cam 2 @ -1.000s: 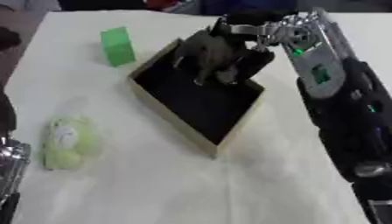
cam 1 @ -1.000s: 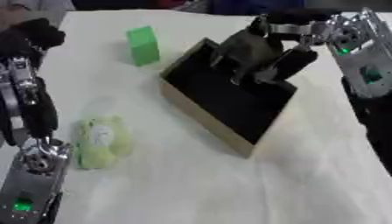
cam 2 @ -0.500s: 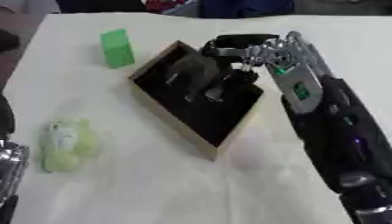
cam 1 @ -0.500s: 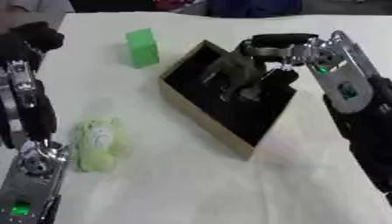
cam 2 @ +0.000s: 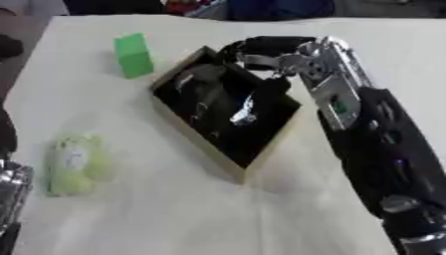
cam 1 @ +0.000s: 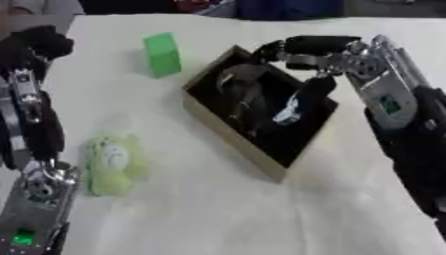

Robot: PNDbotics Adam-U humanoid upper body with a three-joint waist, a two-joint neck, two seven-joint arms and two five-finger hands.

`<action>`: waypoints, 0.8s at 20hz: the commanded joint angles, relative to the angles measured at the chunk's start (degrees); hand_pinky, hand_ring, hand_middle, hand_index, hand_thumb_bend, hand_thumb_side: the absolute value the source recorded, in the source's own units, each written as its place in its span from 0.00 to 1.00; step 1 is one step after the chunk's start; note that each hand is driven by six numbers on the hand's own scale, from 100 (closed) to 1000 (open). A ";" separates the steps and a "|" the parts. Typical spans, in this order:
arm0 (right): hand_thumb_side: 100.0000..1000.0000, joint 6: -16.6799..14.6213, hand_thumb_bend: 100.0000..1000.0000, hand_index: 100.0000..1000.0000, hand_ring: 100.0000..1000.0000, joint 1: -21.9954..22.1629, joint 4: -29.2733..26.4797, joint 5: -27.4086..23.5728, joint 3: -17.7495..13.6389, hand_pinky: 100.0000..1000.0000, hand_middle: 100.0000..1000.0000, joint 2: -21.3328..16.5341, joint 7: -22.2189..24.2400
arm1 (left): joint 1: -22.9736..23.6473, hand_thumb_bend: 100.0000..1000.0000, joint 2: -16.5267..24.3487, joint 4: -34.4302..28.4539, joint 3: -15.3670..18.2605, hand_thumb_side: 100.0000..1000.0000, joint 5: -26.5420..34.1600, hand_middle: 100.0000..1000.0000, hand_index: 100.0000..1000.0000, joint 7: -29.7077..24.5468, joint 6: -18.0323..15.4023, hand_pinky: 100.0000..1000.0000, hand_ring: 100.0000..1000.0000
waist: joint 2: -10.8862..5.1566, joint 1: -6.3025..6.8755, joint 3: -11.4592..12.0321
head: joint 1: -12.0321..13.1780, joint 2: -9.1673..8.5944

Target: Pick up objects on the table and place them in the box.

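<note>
Table [cam 1: 218, 209] was covered with a matt, cream cloth. Box [cam 1: 228, 130] had tan, cardboard-like walls and a matt black lining. Green block [cam 1: 162, 54] looked smooth and matt. Pale green toy [cam 1: 110, 162] appeared soft and plush. Right hand [cam 1: 306, 51] showed black plastic and glossy silver metal; left hand [cam 1: 37, 45] the same.

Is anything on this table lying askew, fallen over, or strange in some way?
Nothing looks spilled or damaged. The box sits at an angle to the table edges, with a dark object lying inside it under the right hand. The green block and the pale green soft toy lie outside the box on the cloth.
</note>
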 commanded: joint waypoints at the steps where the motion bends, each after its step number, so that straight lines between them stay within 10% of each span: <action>1: 0.58 -8.90 0.73 0.89 0.96 -1.68 -1.73 -0.08 -0.93 0.92 0.93 -0.83 7.56 | -0.40 0.02 0.70 -0.90 0.10 0.88 0.15 0.50 0.64 -0.21 -0.02 0.63 0.58 | -1.48 0.07 0.01 | 0.06 -0.74; 8: 0.55 -7.39 0.70 0.89 0.96 -2.37 -5.39 -2.40 -2.94 0.92 0.92 -1.68 6.57 | -0.29 0.02 0.75 -0.90 0.20 0.88 0.13 0.50 0.64 -0.25 0.02 0.63 0.58 | -1.68 -0.03 -0.07 | 0.24 -0.54; 16: 0.51 0.99 0.35 0.90 0.95 -0.07 -16.14 -13.95 -9.90 0.93 0.89 -4.51 -0.31 | -0.19 0.03 1.24 -0.90 0.47 0.88 -0.05 0.51 0.65 0.16 0.00 0.63 0.58 | -2.08 -0.06 -0.33 | 0.45 0.22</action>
